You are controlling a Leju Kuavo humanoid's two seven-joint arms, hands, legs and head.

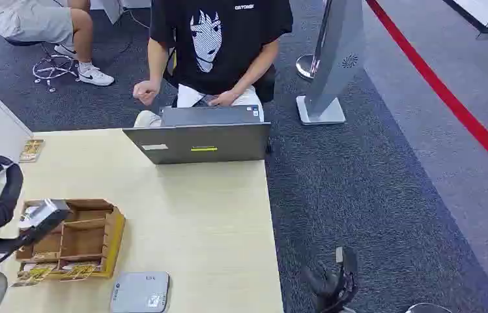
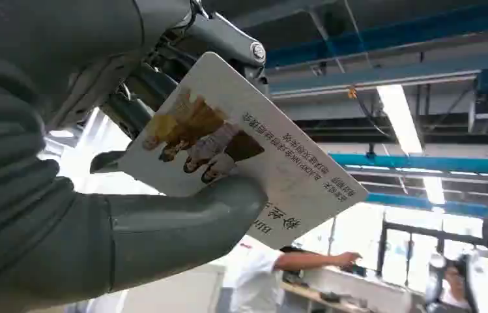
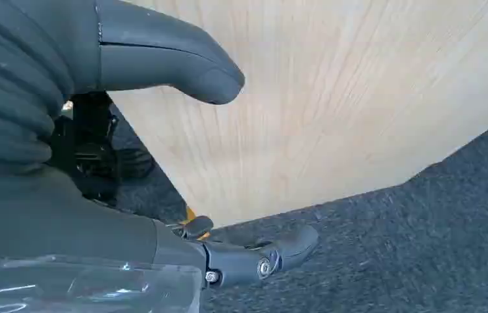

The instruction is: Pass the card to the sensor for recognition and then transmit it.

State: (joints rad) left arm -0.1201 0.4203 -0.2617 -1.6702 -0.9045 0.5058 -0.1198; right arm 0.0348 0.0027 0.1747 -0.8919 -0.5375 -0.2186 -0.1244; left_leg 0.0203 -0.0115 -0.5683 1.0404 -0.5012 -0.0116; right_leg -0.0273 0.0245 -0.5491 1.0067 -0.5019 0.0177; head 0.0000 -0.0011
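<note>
High head view; close wrist views.

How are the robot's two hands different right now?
The left hand holds a white card between its thumb and darker fingers; the right hand holds nothing, its thumb and fingers apart.

The left hand is raised over the table's left side, by the wooden box; the right hand hangs low off the table's right edge, over the grey carpet.

Both are dark grey with a thick thumb.

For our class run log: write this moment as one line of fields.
left hand: holds card raised | right hand: holds nothing, beside table | sensor: on table, untouched
</note>
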